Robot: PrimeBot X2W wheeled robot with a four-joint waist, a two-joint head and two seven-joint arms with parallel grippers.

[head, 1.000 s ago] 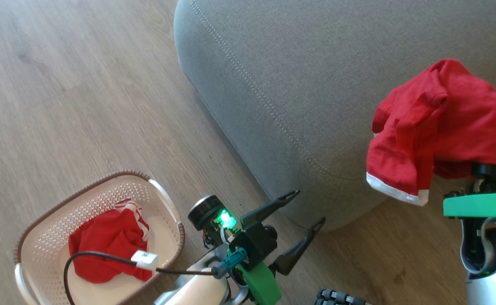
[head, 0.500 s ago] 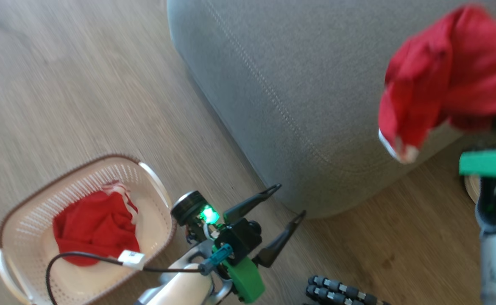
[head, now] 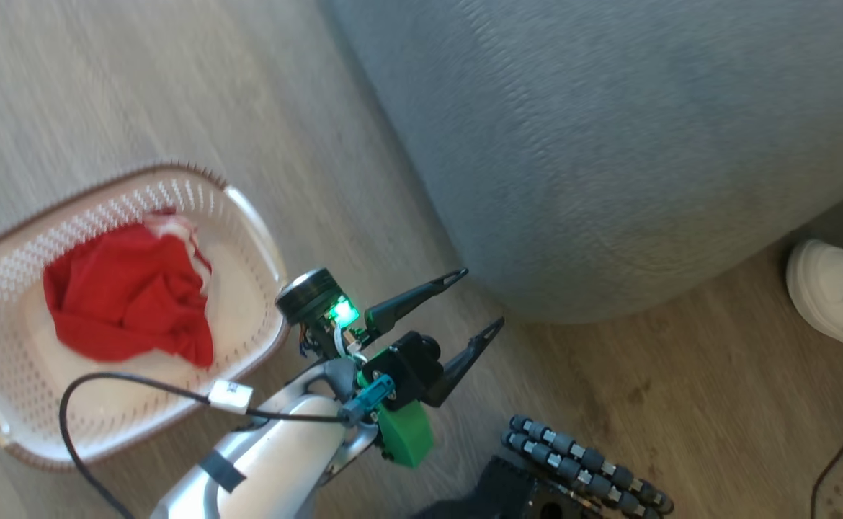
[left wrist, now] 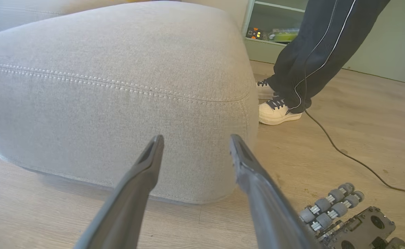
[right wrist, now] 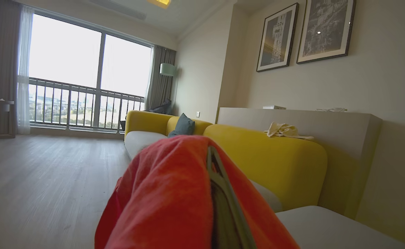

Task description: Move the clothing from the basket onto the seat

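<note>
The cream basket (head: 252,216) sits on the floor at the left, and one red piece of clothing (head: 122,295) lies crumpled inside it. To its right, my left gripper (head: 479,298) hangs open and empty just off the rounded corner of the grey seat (head: 609,158). In the left wrist view the same gripper (left wrist: 196,138) points at the seat's side (left wrist: 102,103), a short way off. A second red garment (right wrist: 168,200) is draped over my right gripper (right wrist: 211,152), which is shut on it, high above the seat cushion (right wrist: 327,228).
A person stands by the seat's far corner, with a white shoe (head: 832,295) and dark trouser legs (left wrist: 313,52). A thin cable (left wrist: 344,154) runs across the wood floor. My wheeled base (head: 580,461) is at the bottom. A yellow backrest (right wrist: 275,155) lines the sofa.
The head camera has swung, shifting the whole picture. My right gripper with its red garment has risen and left the head view. The left gripper has stayed open near the seat corner.
</note>
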